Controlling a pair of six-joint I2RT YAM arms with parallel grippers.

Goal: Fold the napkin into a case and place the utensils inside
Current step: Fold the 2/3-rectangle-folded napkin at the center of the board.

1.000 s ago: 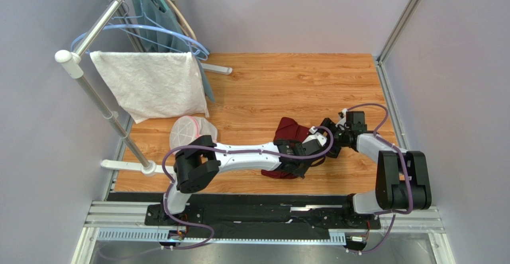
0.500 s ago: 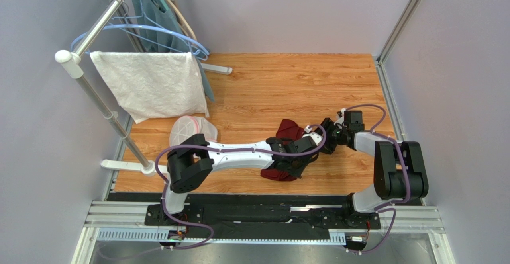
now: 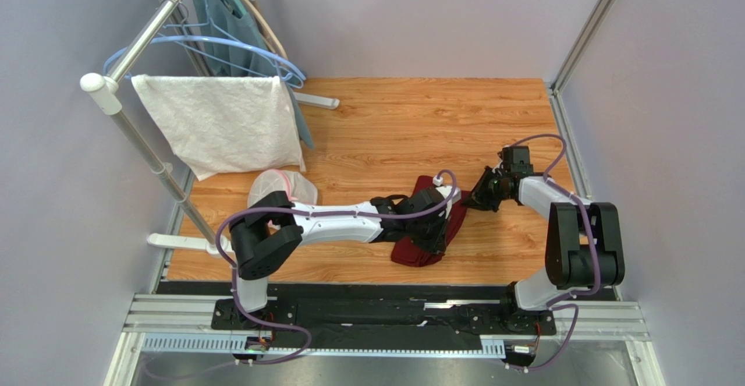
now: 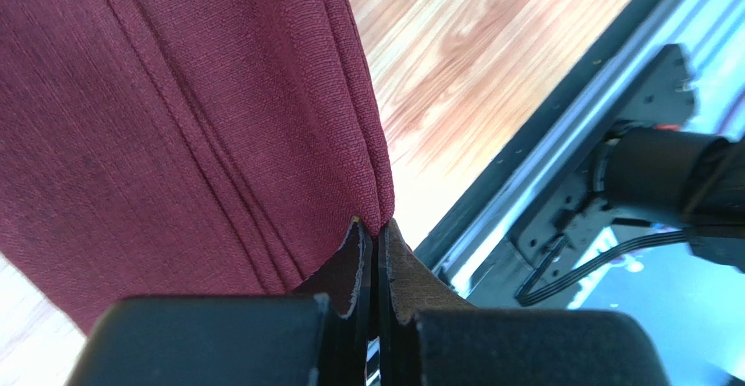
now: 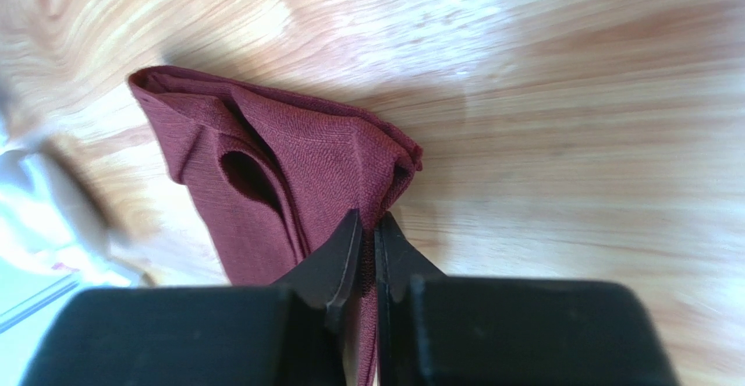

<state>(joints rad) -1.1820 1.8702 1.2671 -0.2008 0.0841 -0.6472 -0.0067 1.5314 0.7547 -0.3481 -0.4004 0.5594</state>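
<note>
The maroon napkin (image 3: 420, 251) lies as a bunched, layered bundle on the wooden table, right of the middle. My left gripper (image 3: 437, 229) reaches across it from the left. In the left wrist view its jaws (image 4: 374, 226) are shut on the napkin's (image 4: 175, 115) folded edge. My right gripper (image 3: 470, 201) meets the bundle from the right. In the right wrist view it (image 5: 369, 222) is shut on a corner of the napkin (image 5: 288, 159), which shows a loose looped fold. No case shape shows. The utensils are out of view.
A white towel (image 3: 223, 124) hangs on a metal rack (image 3: 131, 133) at the back left, with blue hangers (image 3: 254, 50) behind it. A pale mesh pouch (image 3: 280, 189) lies by the left arm. The metal rail (image 3: 385, 316) runs along the near edge; walls close both sides.
My right gripper has gone from open to shut on the napkin's corner. The left arm has drawn back to the left, and the bundle has shifted slightly under it.
</note>
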